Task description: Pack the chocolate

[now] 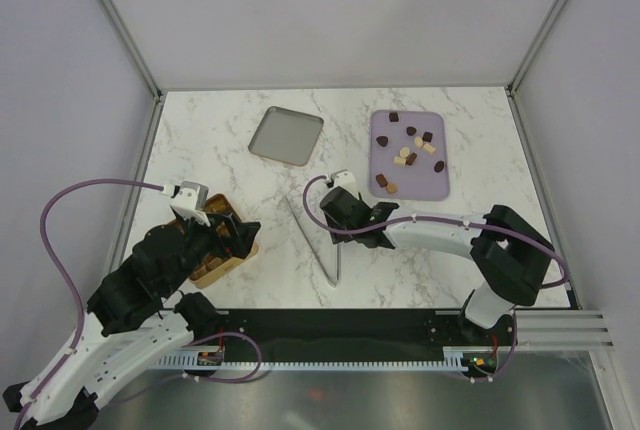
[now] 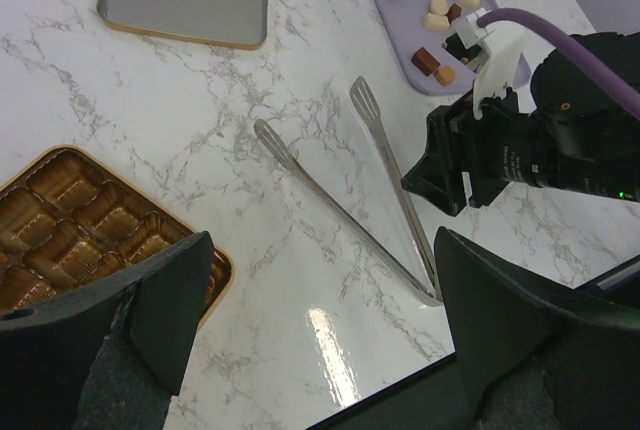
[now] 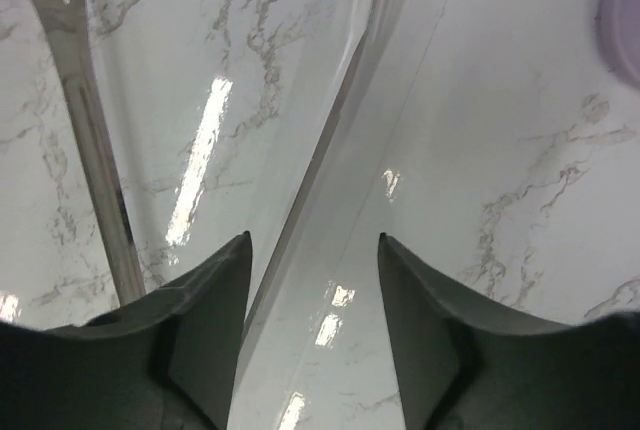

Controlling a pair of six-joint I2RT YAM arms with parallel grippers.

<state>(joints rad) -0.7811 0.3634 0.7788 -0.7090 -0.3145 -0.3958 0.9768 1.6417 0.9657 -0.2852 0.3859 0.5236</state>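
The left arm [image 1: 150, 272] hid much of the gold box [image 1: 213, 270], an edge cut off the lilac tray [image 3: 625, 10], and the chocolate [image 1: 405, 153] looked too small for detail.

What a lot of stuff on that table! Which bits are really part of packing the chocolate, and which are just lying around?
Part of the job:
- chocolate pieces, on the lilac tray
- gold box with compartments
- tongs, probably: the open right gripper is directly over them

Lying about:
- grey flat tray, possibly the box's lid, with nothing on it and neither arm near it
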